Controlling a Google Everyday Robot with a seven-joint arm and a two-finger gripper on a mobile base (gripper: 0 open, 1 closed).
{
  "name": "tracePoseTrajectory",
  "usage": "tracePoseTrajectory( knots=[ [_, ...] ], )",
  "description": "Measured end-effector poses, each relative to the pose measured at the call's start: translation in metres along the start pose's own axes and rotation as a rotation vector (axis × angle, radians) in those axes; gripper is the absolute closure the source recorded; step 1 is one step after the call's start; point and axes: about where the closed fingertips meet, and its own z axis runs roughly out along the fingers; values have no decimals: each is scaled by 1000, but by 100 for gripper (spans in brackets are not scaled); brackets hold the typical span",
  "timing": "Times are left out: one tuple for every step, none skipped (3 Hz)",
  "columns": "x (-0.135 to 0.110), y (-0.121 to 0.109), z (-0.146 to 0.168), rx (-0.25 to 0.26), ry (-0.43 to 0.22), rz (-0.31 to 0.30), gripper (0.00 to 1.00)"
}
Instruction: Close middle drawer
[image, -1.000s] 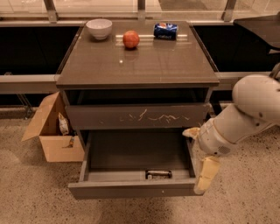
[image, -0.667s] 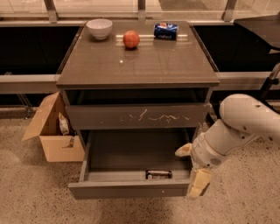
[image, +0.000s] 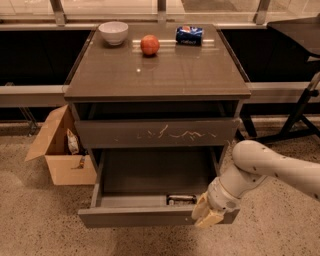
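Observation:
The middle drawer (image: 140, 216) is pulled far out at the bottom of the grey-brown cabinet. Its front panel is plain and its grey inside (image: 150, 172) shows. A small dark object (image: 181, 199) lies inside, near the front right. My gripper (image: 206, 214) is at the right end of the drawer's front panel, touching or just in front of it. The white arm reaches in from the right. Above it, the drawer with white scratch marks (image: 155, 132) sticks out only slightly.
On the cabinet top (image: 155, 75) stand a white bowl (image: 113, 32), a red apple (image: 150, 44) and a blue can (image: 189, 35) on its side. An open cardboard box (image: 60, 147) sits on the floor to the left. A dark chair base (image: 295, 120) stands to the right.
My gripper has moved left and down, from beside the drawer's right side to its front panel. The drawer stands about as far out as before.

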Motion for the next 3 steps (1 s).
tracePoseTrajectory(
  knots=[
    [9, 1, 22, -42, -23, 18, 88],
    [9, 1, 22, -43, -23, 18, 100],
    [19, -15, 49, -56, 24, 32, 100]
  ],
)
